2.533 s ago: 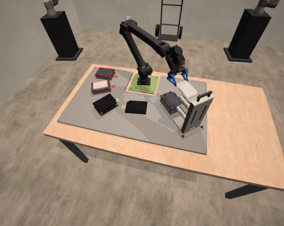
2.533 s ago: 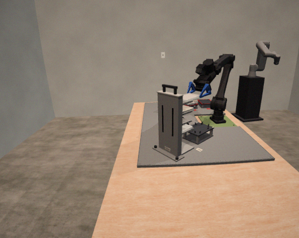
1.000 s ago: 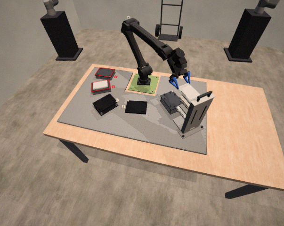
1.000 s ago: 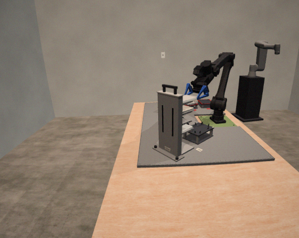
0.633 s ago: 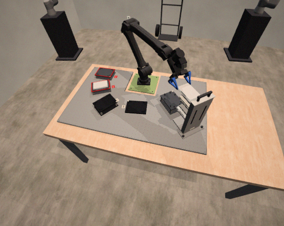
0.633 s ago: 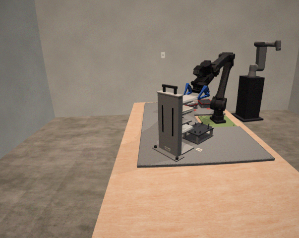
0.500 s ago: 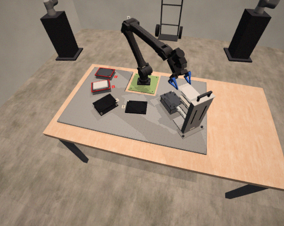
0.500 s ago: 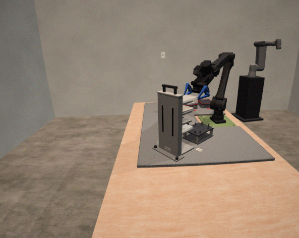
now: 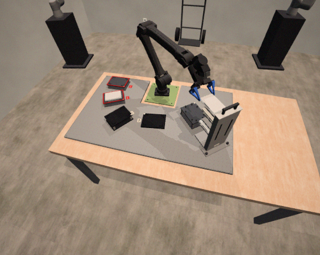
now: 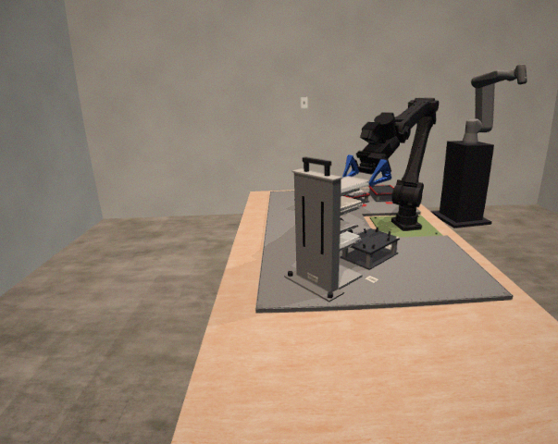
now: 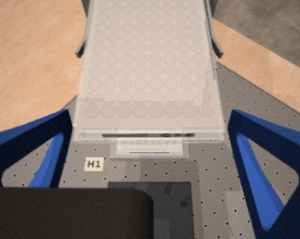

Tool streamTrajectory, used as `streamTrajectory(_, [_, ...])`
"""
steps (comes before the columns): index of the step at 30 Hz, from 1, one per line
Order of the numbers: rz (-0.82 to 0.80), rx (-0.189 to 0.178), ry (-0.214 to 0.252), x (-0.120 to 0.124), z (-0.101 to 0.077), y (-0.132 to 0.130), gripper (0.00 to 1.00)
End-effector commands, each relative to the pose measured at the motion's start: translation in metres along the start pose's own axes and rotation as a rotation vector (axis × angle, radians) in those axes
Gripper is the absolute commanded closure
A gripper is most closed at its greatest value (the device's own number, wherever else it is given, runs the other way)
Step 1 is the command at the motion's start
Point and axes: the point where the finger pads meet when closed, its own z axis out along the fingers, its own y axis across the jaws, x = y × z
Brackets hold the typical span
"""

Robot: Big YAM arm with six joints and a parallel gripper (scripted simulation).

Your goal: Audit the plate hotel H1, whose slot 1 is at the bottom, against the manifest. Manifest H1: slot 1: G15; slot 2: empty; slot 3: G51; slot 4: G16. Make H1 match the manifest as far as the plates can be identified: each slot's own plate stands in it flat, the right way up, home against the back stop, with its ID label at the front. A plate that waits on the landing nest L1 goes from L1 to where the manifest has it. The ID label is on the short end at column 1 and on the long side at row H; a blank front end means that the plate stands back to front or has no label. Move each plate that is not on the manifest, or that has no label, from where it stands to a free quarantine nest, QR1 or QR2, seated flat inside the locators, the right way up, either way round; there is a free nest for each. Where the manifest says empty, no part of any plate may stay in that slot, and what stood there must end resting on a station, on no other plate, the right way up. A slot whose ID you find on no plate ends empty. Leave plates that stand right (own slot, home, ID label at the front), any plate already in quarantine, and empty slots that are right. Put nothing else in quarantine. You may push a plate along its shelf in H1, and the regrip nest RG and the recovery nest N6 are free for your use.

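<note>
Your gripper [image 11: 154, 149] stands spread to its widest and holds nothing, one blue finger [image 11: 32, 144] at nine o'clock and one at three of the top plate [image 11: 150, 65] in hotel H1 [image 9: 223, 123]. Keep centred and level with that shelf, then advance straight toward twelve so both fingers flank it evenly. The plate is pale, translucent, well-dotted, lying flat; its front edge shows a dark strip, unreadable here.

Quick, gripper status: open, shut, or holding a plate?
Gripper: open, holding nothing; its blue fingers stand wide on either side of the top plate in H1, not touching it.
</note>
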Motion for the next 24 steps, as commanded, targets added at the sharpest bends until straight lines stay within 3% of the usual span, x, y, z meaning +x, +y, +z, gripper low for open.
streamTrajectory(1, [0.009,-0.011,-0.024,-0.007,-0.013,0.004,0.0])
streamTrajectory(11, [0.011,-0.011,-0.023,0.0,-0.025,0.004,0.0])
streamTrajectory(12, [0.015,-0.014,-0.046,-0.012,-0.029,0.005,0.0])
streamTrajectory(13, [0.011,-0.011,-0.023,0.002,-0.027,0.004,0.0])
streamTrajectory(24, [0.011,-0.011,-0.022,0.011,-0.043,0.004,0.0])
